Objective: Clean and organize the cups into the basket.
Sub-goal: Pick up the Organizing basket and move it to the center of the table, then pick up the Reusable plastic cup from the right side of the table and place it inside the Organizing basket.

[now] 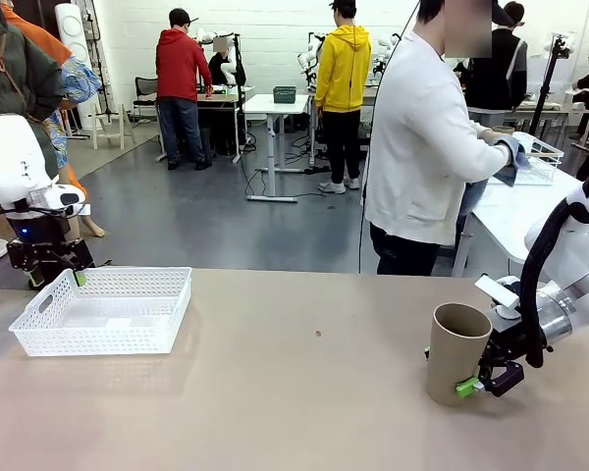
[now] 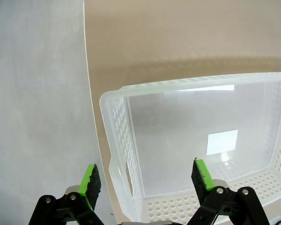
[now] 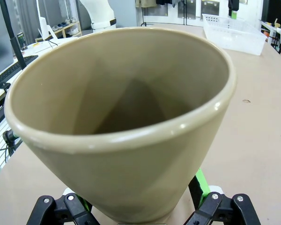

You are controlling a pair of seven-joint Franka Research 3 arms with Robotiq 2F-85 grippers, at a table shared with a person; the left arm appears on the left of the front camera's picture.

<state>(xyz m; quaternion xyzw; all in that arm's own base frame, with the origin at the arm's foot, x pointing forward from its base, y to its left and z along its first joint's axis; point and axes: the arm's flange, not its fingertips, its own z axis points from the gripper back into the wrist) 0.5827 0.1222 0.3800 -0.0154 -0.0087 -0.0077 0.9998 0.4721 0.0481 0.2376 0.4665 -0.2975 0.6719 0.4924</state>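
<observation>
A tan cup [image 1: 456, 353] stands upright on the table at the front right, mouth up. My right gripper [image 1: 483, 381] sits low against its right side, jaws open and the cup's base between them. In the right wrist view the cup [image 3: 126, 117] rises close between the green fingertips [image 3: 199, 183], hiding the left one. The white lattice basket [image 1: 39, 339] rests at the table's left with nothing in it. Just behind its far left corner hangs my left gripper [image 1: 54, 270]. In the left wrist view that gripper [image 2: 146, 180] is open, straddling the basket's [image 2: 178, 86] short wall with the handle cutout.
A person in a white top [image 1: 422, 147] stands at the far side, turned toward another table on the right that holds a wire rack [image 1: 535, 157]. The left table edge [image 2: 86, 93] runs just beside the basket. A small speck [image 1: 318, 334] lies mid-table.
</observation>
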